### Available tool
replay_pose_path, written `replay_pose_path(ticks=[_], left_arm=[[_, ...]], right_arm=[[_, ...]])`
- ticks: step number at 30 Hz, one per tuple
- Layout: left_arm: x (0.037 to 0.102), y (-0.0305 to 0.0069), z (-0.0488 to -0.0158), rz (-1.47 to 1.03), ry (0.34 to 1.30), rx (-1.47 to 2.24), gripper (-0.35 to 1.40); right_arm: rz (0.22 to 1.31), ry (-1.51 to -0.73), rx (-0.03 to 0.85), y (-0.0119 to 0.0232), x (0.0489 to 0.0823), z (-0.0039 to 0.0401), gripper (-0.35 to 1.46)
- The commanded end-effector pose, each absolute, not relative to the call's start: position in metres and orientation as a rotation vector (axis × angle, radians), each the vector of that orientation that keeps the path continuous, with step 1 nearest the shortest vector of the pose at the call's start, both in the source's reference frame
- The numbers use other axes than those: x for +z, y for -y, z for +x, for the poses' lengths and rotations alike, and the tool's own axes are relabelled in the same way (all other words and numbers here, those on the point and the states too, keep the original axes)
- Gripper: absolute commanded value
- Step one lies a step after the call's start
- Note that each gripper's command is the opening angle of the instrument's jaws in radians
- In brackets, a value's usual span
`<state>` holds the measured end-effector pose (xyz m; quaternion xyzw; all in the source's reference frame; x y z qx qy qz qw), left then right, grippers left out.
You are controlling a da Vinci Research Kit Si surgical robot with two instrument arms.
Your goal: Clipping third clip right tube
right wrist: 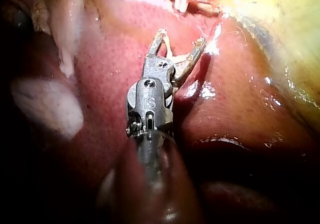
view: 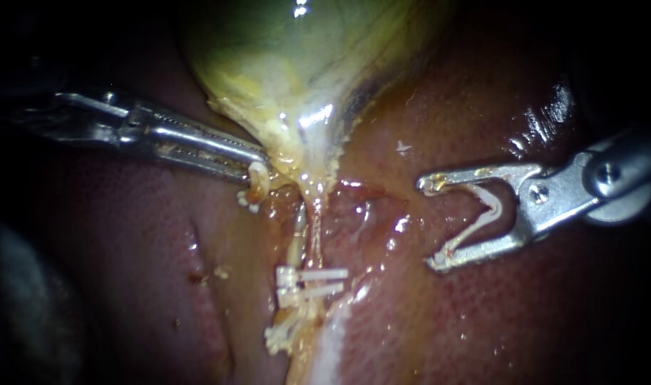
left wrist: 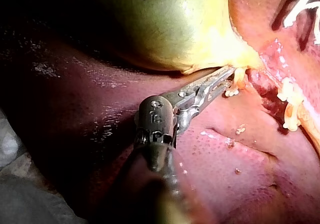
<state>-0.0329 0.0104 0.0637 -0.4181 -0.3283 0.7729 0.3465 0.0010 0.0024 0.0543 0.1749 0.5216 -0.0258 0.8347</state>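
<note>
- Third clip [view: 482,223]: white, open in a V, carried in the jaws of the right instrument [view: 432,222], well to the right of the tubes and above the liver [view: 482,328]. It touches no tube and is not yet applied.
- Right instrument: its jaws stand wide apart, each bearing on one leg of the clip, with the opening facing the tubes.
- Right tube [view: 315,232]: judged to be the right-hand of the thin strands that run down from the neck of the gallbladder [view: 289,64]. It lies between that neck and the clips already on it.
- Two placed clips [view: 325,274]: set crosswise, one just below the other, on the lower stretch of the strands. Above them, a length of tube is bare.
- Left instrument [view: 259,165]: its jaws are closed on the pale fringe of the gallbladder at the neck.
- Progress, as judged: two clips are seated and the third is loaded. Approach, straddling the tube and closure are left to do.
</note>
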Motion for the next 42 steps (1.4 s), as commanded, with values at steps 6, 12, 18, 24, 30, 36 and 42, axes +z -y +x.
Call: replay_pose_path(ticks=[6, 12, 18, 24, 30, 36, 42], left_arm=[[0.0623, -0.0109, -0.0312, -1.083, 0.874, 2.0, -0.35], [0.0595, -0.0129, -0.0284, -1.079, 0.843, 1.983, -0.35], [0.0585, -0.0131, -0.0282, -1.076, 0.836, 1.977, -0.35], [0.0584, -0.0129, -0.0283, -1.072, 0.837, 1.972, -0.35], [0.0584, -0.0129, -0.0284, -1.071, 0.836, 1.971, -0.35], [0.0583, -0.0129, -0.0284, -1.071, 0.835, 1.971, -0.35], [0.0584, -0.0128, -0.0285, -1.071, 0.834, 1.971, -0.35]], right_arm=[[0.368, -1.106, -0.058, -0.0025, 0.0541, 0.001, 0.5], [0.369, -1.106, -0.058, -0.0025, 0.0539, 0.0011, 0.5], [0.37, -1.106, -0.054, -0.0027, 0.0534, 0.0016, 0.5], [0.428, -1.094, 0.028, -0.0025, 0.0531, 0.0038, 0.5], [0.538, -1.085, 0.213, -0.0023, 0.0534, 0.0064, 0.5], [0.618, -1.054, 0.34, -0.0022, 0.0541, 0.0085, 0.48], [0.668, -1.03, 0.442, -0.0024, 0.0554, 0.0109, 0.47]])
